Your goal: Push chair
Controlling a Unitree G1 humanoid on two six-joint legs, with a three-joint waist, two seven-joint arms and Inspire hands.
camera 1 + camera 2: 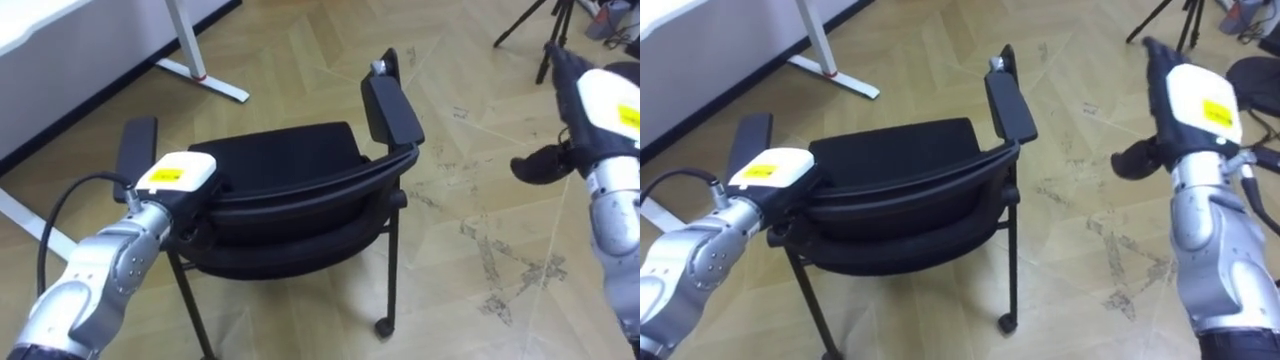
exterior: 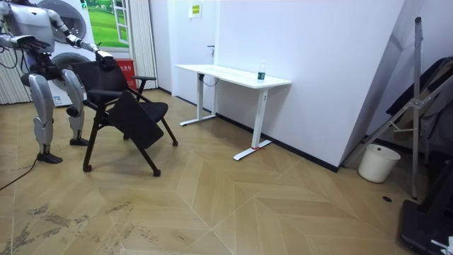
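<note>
Chair (image 1: 290,160), black, with padded seat, curved backrest (image 1: 310,195) and two armrests, standing on the wood floor (image 1: 300,50) directly in front of the robot, back toward it. A caster (image 1: 383,326) shows under one leg, so the chair will probably roll freely and may swing round if loaded on one side. The frame looks stiff and fairly light; the padding gives, the top rail does not. Best purchase, by judgement: both ends of the backrest's top rail, pressed evenly and low enough not to tip it. Left hand (image 1: 175,178) lies on the rail's left end, just beside the left armrest (image 1: 135,150); whether it grips or merely rests cannot be told. Right hand (image 1: 600,110) is raised well clear of the chair on the right, spread and empty, thumb out to the side. In the room view, a white worktop (image 2: 212,71) stands by the wall beyond the chair.
</note>
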